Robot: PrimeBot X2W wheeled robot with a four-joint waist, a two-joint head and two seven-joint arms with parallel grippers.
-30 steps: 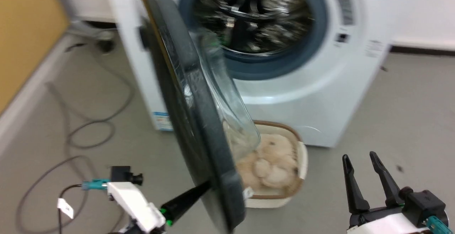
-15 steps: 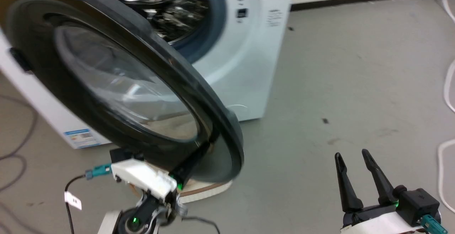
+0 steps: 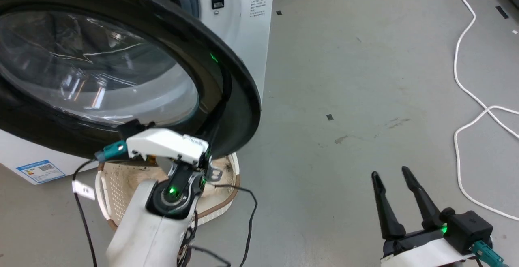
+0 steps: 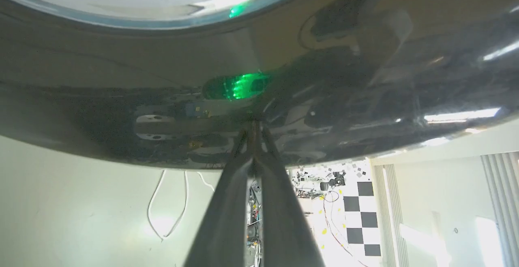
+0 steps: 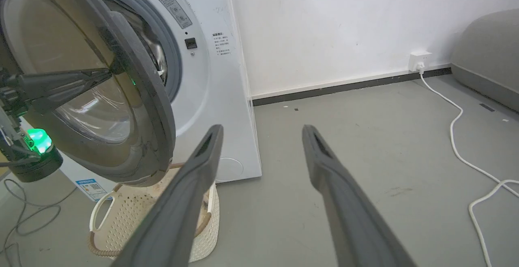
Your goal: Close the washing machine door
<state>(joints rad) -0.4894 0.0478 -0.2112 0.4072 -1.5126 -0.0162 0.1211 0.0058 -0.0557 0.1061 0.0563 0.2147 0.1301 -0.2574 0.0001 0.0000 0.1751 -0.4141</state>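
Note:
The washing machine door (image 3: 101, 56), black-rimmed with a bulging glass window, stands partly open in front of the white washing machine (image 3: 243, 28). My left gripper (image 3: 218, 117) is shut with nothing between its fingers. Its tips press on the door's glossy outer rim (image 4: 121, 76), low on the free edge. The right wrist view shows those fingers (image 5: 61, 82) lying against the door (image 5: 134, 109), with the grey gasket (image 5: 172, 68) behind it. My right gripper (image 3: 389, 174) is open and empty at the lower right, well clear of the machine (image 5: 219, 97).
A white woven basket (image 3: 109, 186) sits on the floor under the door, also seen from the right wrist (image 5: 121, 226). A white cable (image 3: 462, 76) runs over the grey floor at the right from a wall outlet (image 5: 419, 60). A blue sticker (image 3: 38, 171) marks the machine's lower front.
The camera has swung right. The door has turned from edge-on toward the machine, with my left gripper staying against its outer rim. My right gripper keeps its open pose.

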